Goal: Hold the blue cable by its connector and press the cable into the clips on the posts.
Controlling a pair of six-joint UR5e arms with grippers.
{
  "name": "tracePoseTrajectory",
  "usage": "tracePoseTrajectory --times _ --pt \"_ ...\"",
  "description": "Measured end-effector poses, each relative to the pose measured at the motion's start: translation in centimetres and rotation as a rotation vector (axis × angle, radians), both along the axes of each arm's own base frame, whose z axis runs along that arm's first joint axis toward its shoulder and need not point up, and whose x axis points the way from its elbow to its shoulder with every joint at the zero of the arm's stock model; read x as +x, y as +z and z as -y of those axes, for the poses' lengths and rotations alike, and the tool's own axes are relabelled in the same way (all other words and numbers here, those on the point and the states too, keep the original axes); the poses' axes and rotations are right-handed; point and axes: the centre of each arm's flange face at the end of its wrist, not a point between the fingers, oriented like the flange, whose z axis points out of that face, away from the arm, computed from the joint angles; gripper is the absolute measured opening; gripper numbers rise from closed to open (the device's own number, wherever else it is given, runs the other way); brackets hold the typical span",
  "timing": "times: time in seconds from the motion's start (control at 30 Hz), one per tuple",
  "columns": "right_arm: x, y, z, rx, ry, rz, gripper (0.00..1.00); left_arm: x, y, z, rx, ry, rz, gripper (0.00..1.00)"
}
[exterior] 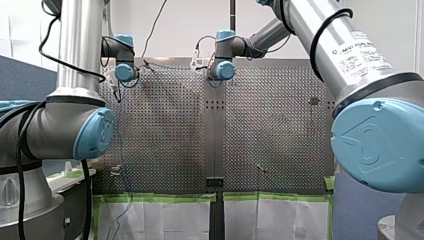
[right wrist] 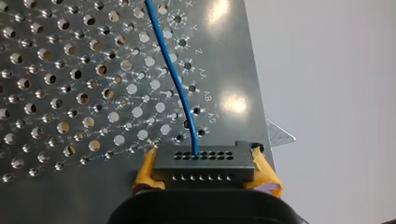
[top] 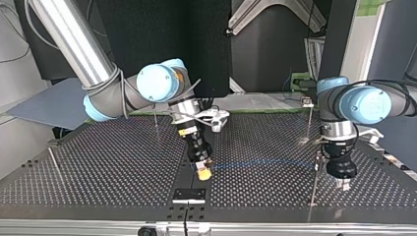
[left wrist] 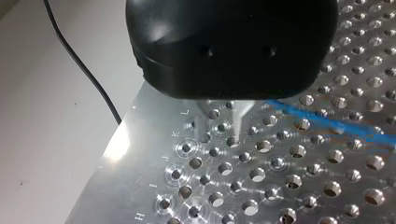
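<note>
**Connector clamped, cable stretched toward 3 o'clock**

Our right gripper (right wrist: 205,173) points down, slightly tilted, near the table's (top: 98,162) middle. Its yellow pads (right wrist: 145,170) are closed on the one black connector (right wrist: 201,158). In the top view our left gripper (top: 343,183) hangs upright at its 3 o'clock, metal fingers (left wrist: 233,126) slightly apart, on nothing. The one blue cable (top: 260,164) runs from the connector toward 3 o'clock. We count four thin posts (top: 309,123).

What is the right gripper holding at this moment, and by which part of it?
My right gripper holds the blue cable by its connector, gripped between the yellow pads.
</note>
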Motion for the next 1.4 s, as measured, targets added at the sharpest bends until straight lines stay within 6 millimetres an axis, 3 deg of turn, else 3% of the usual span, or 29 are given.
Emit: tracePoseTrajectory --times 0.03,0.07,0.1,0.13,0.17,0.53,1.23,1.4 --pt "0.0 0.0 0.0 0.0 0.0 -0.001 0.0 0.0 -0.1 0.0 0.001 0.003 -0.004 0.6" --pt "0.0 0.0 0.0 0.001 0.0 -0.001 0.0 -0.1 -0.1 0.0 0.002 0.007 -0.012 0.71" --pt "0.0 0.0 0.0 0.001 0.0 -0.002 0.0 -0.2 -0.2 0.0 0.003 0.009 -0.018 0.93" --pt "0.0 0.0 0.0 0.002 0.0 -0.002 0.0 -0.2 -0.3 0.1 0.004 0.011 -0.024 0.93" --pt "-0.1 0.0 0.0 0.002 0.0 -0.003 0.0 -0.3 -0.4 0.1 0.006 0.014 -0.033 1.0" --pt "-0.1 -0.1 0.1 0.003 0.0 -0.003 0.0 -1.7 -1.1 0.8 0.033 0.033 -0.122 1.0" --pt "-0.1 -0.2 0.1 0.001 -0.002 -0.007 0.0 -10.5 -2.6 3.1 -0.036 -0.094 -0.27 1.0" --pt "-0.1 -0.2 0.1 0.001 -0.001 -0.008 0.0 -12.2 -1.9 3.7 -0.018 -0.127 -0.276 1.0"
